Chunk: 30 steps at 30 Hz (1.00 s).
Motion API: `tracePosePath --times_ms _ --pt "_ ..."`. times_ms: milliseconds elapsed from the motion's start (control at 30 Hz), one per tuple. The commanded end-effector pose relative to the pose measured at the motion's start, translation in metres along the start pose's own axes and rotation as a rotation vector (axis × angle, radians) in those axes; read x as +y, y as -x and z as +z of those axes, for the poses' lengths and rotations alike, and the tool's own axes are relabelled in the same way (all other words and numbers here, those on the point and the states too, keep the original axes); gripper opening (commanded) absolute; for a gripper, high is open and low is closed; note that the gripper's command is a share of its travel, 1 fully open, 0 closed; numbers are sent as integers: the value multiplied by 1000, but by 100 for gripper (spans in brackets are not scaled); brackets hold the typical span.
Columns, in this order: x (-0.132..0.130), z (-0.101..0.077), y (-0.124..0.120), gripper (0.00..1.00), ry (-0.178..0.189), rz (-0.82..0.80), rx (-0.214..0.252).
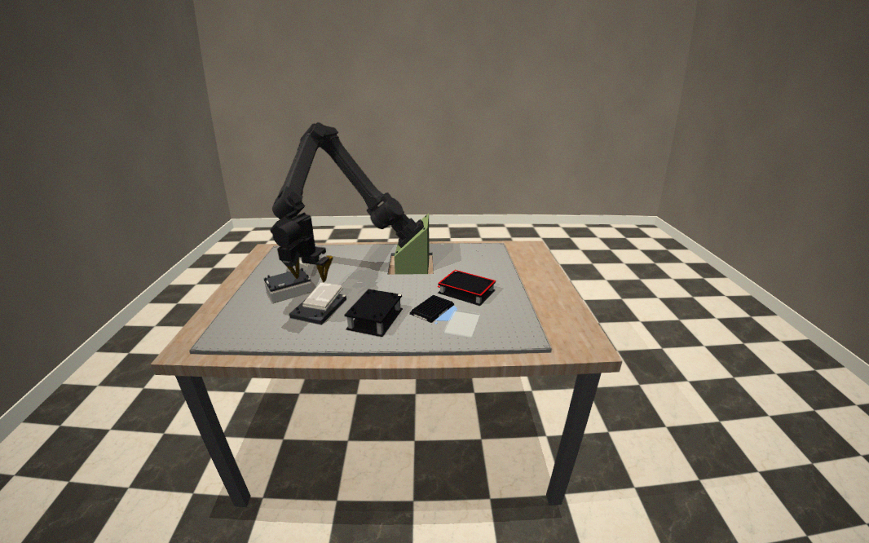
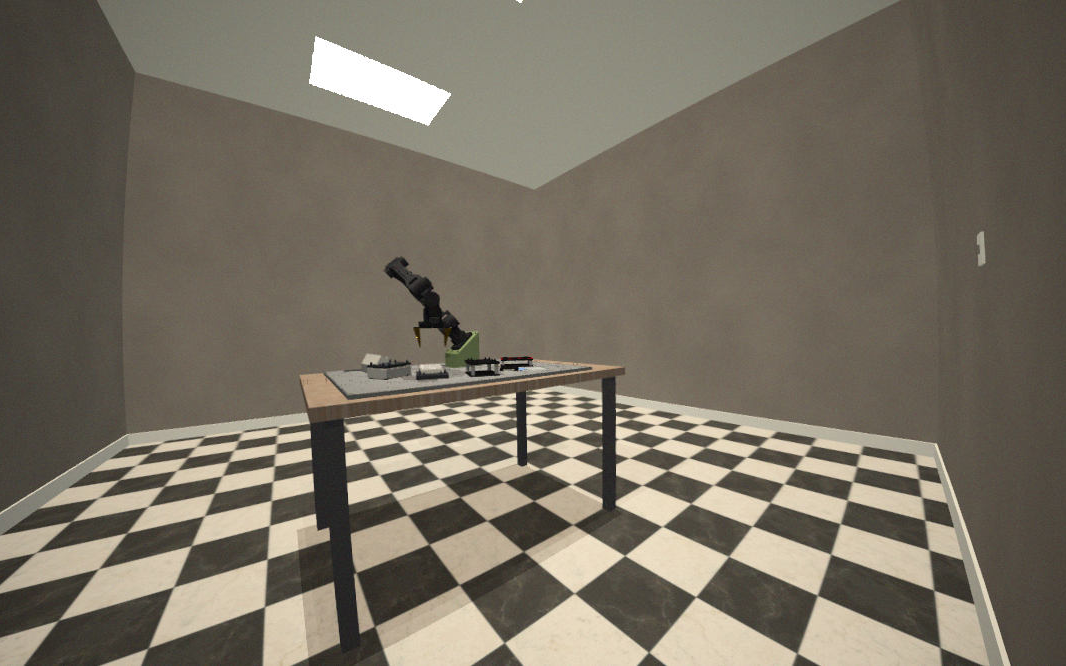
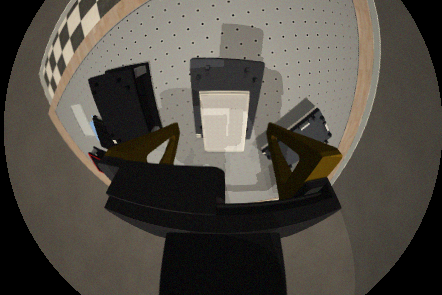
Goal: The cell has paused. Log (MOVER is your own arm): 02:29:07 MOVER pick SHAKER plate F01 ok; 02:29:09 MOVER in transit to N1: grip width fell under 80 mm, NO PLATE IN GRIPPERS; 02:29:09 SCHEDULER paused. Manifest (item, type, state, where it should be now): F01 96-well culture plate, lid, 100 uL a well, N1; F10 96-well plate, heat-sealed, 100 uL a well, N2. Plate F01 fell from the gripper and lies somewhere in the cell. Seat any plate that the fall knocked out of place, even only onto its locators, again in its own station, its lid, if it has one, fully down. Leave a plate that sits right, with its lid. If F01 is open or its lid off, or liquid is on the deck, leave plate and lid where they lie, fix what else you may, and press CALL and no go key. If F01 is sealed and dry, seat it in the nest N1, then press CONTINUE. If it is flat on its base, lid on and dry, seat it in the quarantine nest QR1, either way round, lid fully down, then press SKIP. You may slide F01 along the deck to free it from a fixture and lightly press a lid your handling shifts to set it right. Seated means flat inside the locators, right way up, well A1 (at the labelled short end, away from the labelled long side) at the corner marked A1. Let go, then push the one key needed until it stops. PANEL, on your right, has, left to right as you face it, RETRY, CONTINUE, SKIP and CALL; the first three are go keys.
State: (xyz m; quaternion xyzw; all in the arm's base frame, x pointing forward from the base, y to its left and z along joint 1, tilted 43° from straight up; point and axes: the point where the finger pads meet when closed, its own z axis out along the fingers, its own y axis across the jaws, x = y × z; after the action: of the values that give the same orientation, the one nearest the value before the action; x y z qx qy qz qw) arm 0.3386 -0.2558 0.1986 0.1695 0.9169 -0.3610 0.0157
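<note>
My gripper (image 1: 307,267) is open and empty. It hangs above the deck's left side, between the grey key panel (image 1: 287,283) and a white plate (image 1: 322,294). The white plate rests on a dark nest and looks shifted toward the nest's end nearer the arm. In the wrist view that plate (image 3: 224,121) lies between my fingers, well below them, with the panel (image 3: 302,124) to the right. A black plate (image 1: 431,306) lies uncovered on the deck at mid-table. A blue puddle (image 1: 446,314) is beside it, and a clear lid (image 1: 461,324) lies apart from it.
A tall black block station (image 1: 373,311) stands between the white plate and the black plate. A red-rimmed nest (image 1: 466,284) stands empty at the back right. A green wedge (image 1: 414,251) stands in front of the arm's base.
</note>
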Motion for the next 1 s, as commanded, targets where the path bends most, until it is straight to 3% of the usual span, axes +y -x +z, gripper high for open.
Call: tracePosePath --times_ms 0,433,500,533,600,967 --pt "0 -22 -4 100 0 -12 -39" --pt "10 -55 -58 100 0 -1 -36" --pt "10 -55 -58 100 0 -1 -36" --pt "1 -71 -47 100 3 30 -70" --pt "13 -63 -70 100 1 -1 -35" --pt "22 -92 -115 100 3 -2 -32"
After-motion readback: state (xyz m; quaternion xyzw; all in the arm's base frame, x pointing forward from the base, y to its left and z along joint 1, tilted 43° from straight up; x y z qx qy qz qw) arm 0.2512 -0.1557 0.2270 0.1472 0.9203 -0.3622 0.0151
